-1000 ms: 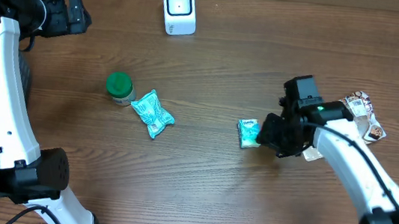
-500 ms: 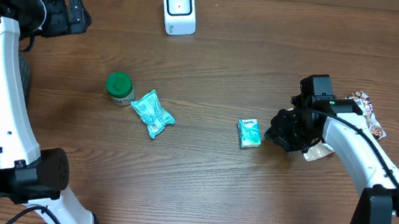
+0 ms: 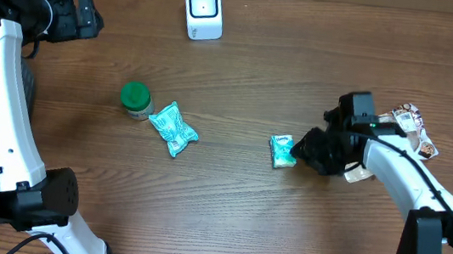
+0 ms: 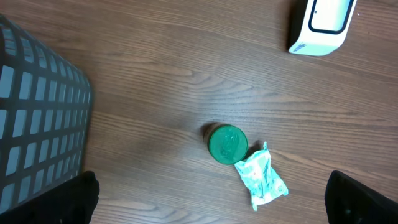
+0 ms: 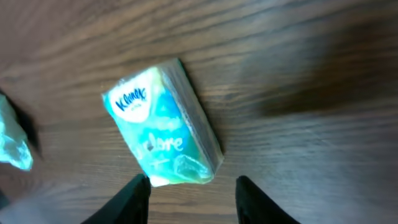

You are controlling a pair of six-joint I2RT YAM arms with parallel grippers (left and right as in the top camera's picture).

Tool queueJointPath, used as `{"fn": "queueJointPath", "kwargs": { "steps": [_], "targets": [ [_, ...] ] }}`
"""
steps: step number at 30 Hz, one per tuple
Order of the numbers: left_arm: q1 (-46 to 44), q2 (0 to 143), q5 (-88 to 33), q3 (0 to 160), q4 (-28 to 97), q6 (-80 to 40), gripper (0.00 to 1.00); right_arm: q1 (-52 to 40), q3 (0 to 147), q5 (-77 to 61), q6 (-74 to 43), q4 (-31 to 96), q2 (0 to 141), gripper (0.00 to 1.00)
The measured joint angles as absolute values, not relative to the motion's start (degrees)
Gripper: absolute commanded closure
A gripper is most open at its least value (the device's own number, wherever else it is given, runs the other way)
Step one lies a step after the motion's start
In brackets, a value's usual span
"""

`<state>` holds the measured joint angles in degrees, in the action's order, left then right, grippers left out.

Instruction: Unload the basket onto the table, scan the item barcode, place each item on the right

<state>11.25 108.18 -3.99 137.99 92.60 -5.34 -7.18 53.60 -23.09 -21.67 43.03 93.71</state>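
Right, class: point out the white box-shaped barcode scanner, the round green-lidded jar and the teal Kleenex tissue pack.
white box-shaped barcode scanner (image 3: 203, 9): overhead view, middle of its face.
round green-lidded jar (image 4: 227, 143): left wrist view, centre of lid.
teal Kleenex tissue pack (image 5: 163, 127): right wrist view, middle of printed top.

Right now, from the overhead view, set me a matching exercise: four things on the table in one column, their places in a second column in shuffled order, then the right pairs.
Things
1. white scanner
2. green-lidded jar
3. tissue pack
4. brown-and-white wrapper

Places
A. just ahead of the right end effector
B. at the far edge of the table
C. nearest the table's right edge
D. next to the crinkled teal pouch

Pairs: 1-B, 2-D, 3-A, 4-C
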Motion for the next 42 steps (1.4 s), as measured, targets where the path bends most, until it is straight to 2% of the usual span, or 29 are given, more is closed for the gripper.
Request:
{"fn": "queueJointPath", "kwargs": {
  "steps": [12, 19, 22, 24, 25, 32, 42],
  "targets": [
    [11.2, 108.2, -4.0, 138.0, 92.6, -5.3, 0.01, -7.2, 50.6, -25.7, -16.8, 36.5, 97.3, 0.69],
    [11.2, 108.2, -4.0, 138.0, 92.6, -5.3, 0.0, -7.2, 50.6, -27.3, -15.6, 34.9, 100.0, 0.73],
    [11.2, 108.2, -4.0, 138.0, 92.6, -5.3, 0.0, -7.2, 50.6, -27.7, -14.6, 34.5, 100.1, 0.81],
    [11.2, 108.2, -4.0, 138.0, 92.6, -5.3, 0.01, -7.2, 50.6, -28.1, -13.9, 34.2, 100.1, 0.94],
    [11.2, 108.2, -4.0, 138.0, 92.6, -5.3, 0.0, -7.2, 50.6, -28.2, -13.6, 34.2, 100.1, 0.96],
    [11.2, 108.2, -4.0, 138.0, 92.6, -5.3, 0.01, -7.2, 50.7, -28.7, -12.6, 34.6, 100.1, 0.96],
    [11.2, 108.2, -4.0, 138.0, 92.6, -5.3, 0.01, -7.2, 56.8, -34.2, -10.1, 45.7, 96.5, 0.96]
  ]
}}
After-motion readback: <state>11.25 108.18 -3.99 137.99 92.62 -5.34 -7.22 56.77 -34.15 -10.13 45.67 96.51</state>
